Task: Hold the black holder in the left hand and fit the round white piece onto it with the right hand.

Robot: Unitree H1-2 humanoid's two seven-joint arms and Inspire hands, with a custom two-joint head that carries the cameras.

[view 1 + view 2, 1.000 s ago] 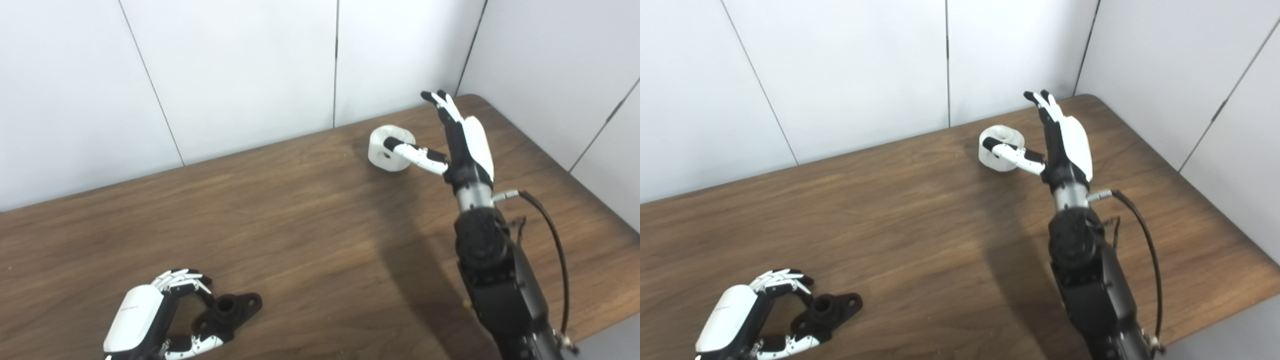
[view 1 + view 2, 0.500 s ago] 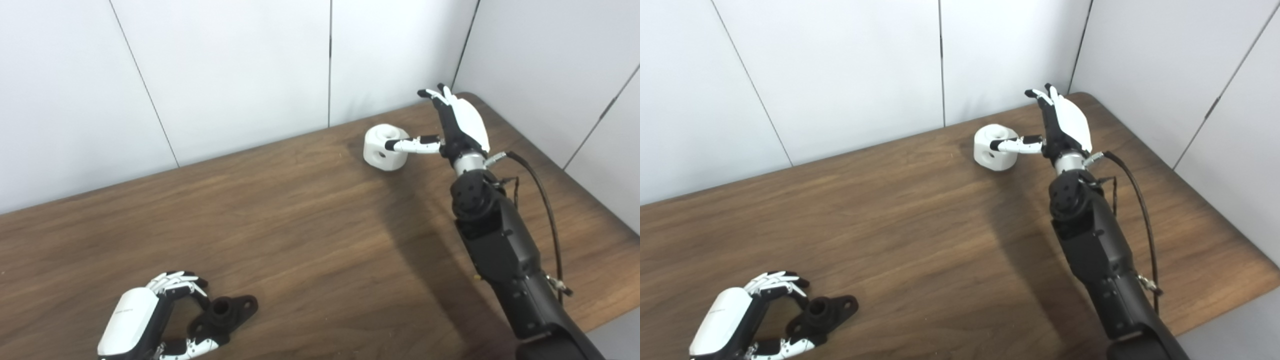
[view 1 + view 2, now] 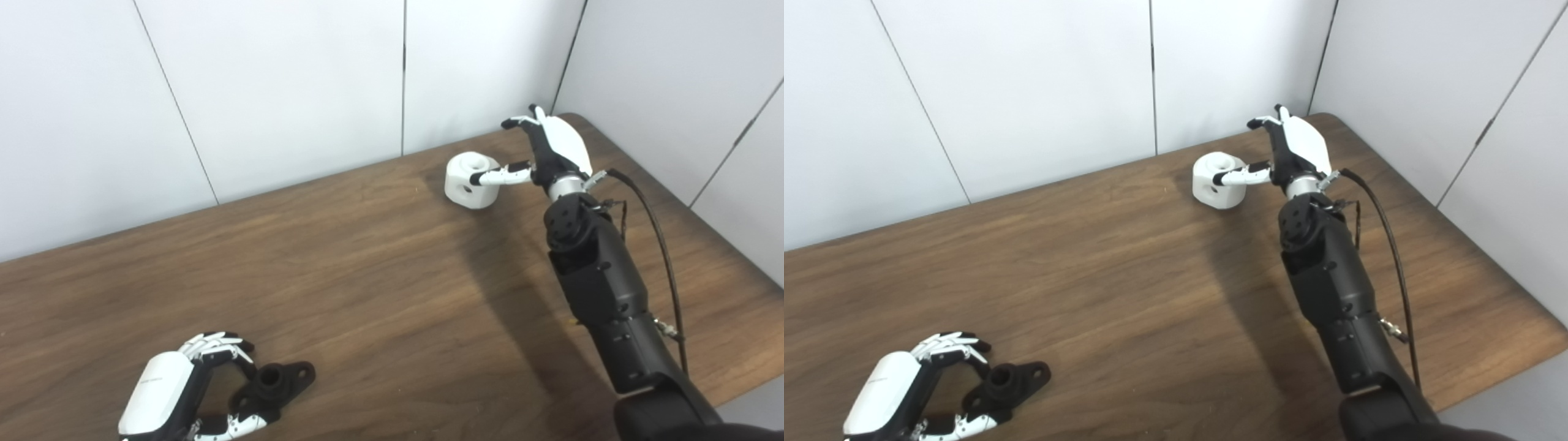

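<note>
Our right hand (image 3: 554, 150) is spread wide near the table's (image 3: 367, 257) far right corner, thumb tip resting against the round white piece (image 3: 470, 180) standing there, not gripping it. Our left hand (image 3: 184, 389) curls loosely around the black holder (image 3: 275, 384) at the near left edge, fingers apart; we cannot tell whether they grip it.

Wood-grain table (image 3: 343, 257); matt black holder (image 3: 277, 383)

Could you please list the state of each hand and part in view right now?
Left hand: fingers curled around the black holder, which rests on the table.
Black holder: flat on the table, socket up.
Right hand: open, thumb against the round white piece.
Round white piece: on the table, unlifted.
</note>
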